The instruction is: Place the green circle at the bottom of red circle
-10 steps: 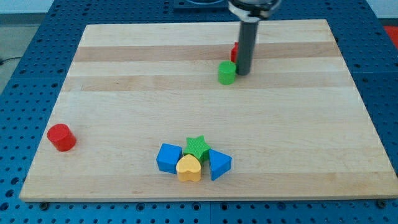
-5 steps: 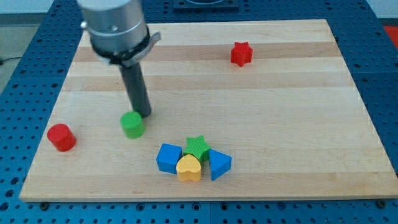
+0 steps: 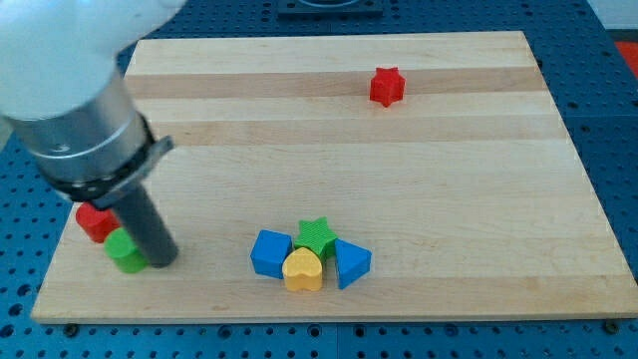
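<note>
Sitting near the board's near left edge, the green circle (image 3: 124,250) touches the left side of my tip (image 3: 162,261), a bare rod with nothing to open or close. Just beyond it, touching, lies the red circle (image 3: 95,221), partly hidden by the rod.

My tip (image 3: 162,262) is sitting low on the board (image 3: 449,199) near the view's left edge, touching the green circle (image 3: 124,250) on its right side. The red circle (image 3: 95,221) is lying just above-left of the tip, touching the green circle, so the way left and up-left is blocked. To the tip's right, a cluster is standing in the way: blue cube (image 3: 270,252), yellow heart (image 3: 303,269), green star (image 3: 316,235) and blue triangle (image 3: 350,262), all touching. Between tip and cluster a bare strip is lying open. Far up-right, the red star (image 3: 387,86) is standing alone, with wide bare wood around it.
</note>
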